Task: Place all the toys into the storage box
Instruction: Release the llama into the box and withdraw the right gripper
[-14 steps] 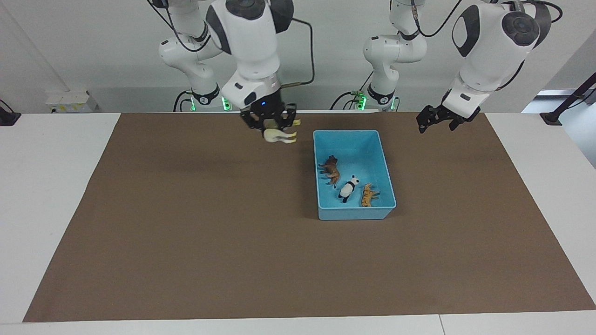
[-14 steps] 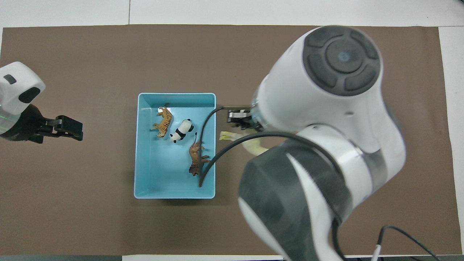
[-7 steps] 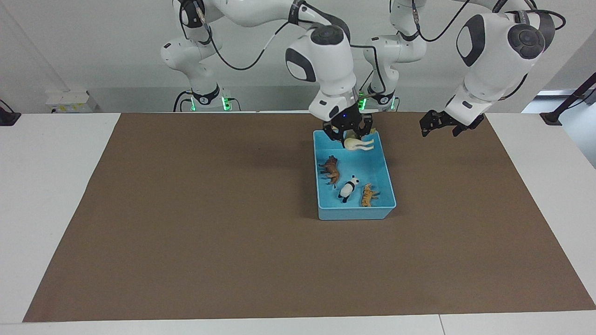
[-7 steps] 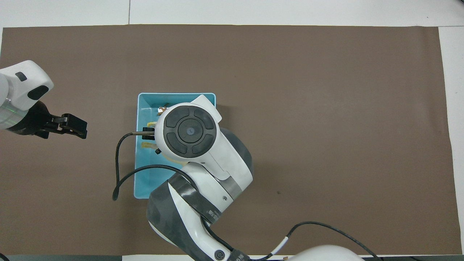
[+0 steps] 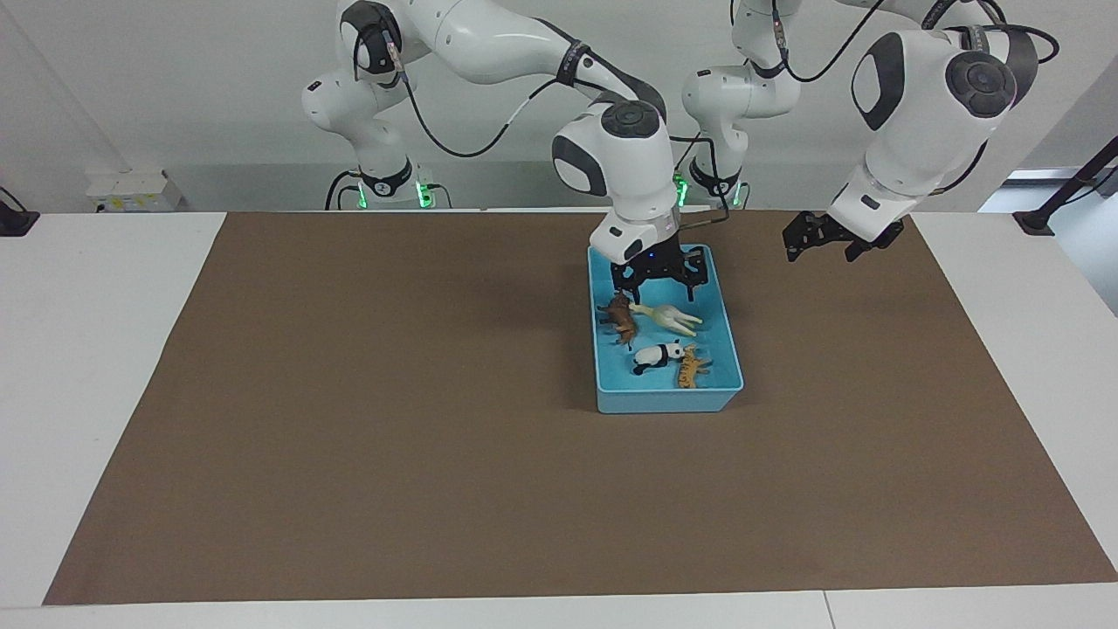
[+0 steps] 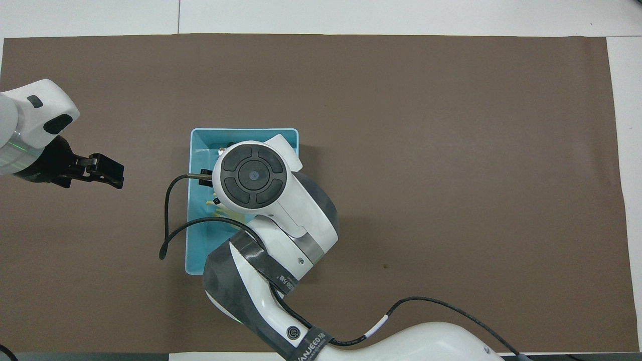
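All four toys lay in the storage box [image 5: 723, 307]: the horse [image 5: 667, 316] beside the brown animal [image 5: 619, 318], nearer the robots than the panda [image 5: 657, 355], which sat beside the tiger [image 5: 690, 367].

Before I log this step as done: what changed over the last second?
The right gripper carried the cream-white horse from beside the storage box to over it and let go; its jaws are open and the horse lies inside between the brown animal and the panda, which has turned. The tiger and box stayed put. The left gripper waits off the box's left-arm end.
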`<state>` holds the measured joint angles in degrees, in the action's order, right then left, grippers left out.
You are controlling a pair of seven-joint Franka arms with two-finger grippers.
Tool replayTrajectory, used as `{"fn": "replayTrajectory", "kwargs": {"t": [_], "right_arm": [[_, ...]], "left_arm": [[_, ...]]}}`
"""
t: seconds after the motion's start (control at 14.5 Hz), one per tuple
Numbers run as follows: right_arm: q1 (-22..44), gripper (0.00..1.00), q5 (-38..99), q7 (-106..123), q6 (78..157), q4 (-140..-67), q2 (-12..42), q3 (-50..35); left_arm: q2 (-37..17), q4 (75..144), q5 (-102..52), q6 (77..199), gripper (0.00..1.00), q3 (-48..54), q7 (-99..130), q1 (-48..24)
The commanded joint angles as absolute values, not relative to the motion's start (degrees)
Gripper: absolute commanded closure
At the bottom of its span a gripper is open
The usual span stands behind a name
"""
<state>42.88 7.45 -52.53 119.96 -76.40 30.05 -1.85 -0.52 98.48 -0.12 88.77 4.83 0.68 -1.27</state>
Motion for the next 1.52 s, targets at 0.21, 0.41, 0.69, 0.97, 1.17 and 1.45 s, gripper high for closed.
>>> {"fn": "replayTrajectory", "kwargs": {"t": [0.21, 0.41, 0.69, 0.97, 1.17, 1.45], "right_arm": [[36.4, 0.0, 4.0, -49.9, 106.4, -74.5, 18.9, 1.4], [26.1, 0.0, 2.8, -28.1, 98.4, -76.1, 13.3, 1.4], [12.2, 0.0, -0.3, -1.6, 96.3, -80.4, 9.0, 1.4], [3.8, 0.0, -0.3, 4.7, 93.9, -85.0, 5.4, 1.3], [2.5, 0.0, -0.2, 3.0, 89.4, -88.3, -0.2, 1.4], [2.0, 0.0, -0.4, 1.0, 87.1, -95.7, -7.7, 2.9]], "left_arm": [[0.9, 98.3, 0.9, 89.3, 0.0, 4.8, 0.3, -1.6], [1.5, 98.7, 0.9, 88.9, 0.0, 4.8, 0.0, -1.7], [1.7, 99.1, 0.8, 89.4, 0.0, 5.4, -0.3, -1.8], [1.7, 98.9, 0.8, 89.5, 0.0, 5.3, 0.1, -2.1], [1.7, 99.0, 0.8, 89.5, 0.0, 5.2, 0.1, -1.7], [1.7, 99.0, 0.8, 89.5, 0.0, 4.8, 0.1, -1.4]]}}
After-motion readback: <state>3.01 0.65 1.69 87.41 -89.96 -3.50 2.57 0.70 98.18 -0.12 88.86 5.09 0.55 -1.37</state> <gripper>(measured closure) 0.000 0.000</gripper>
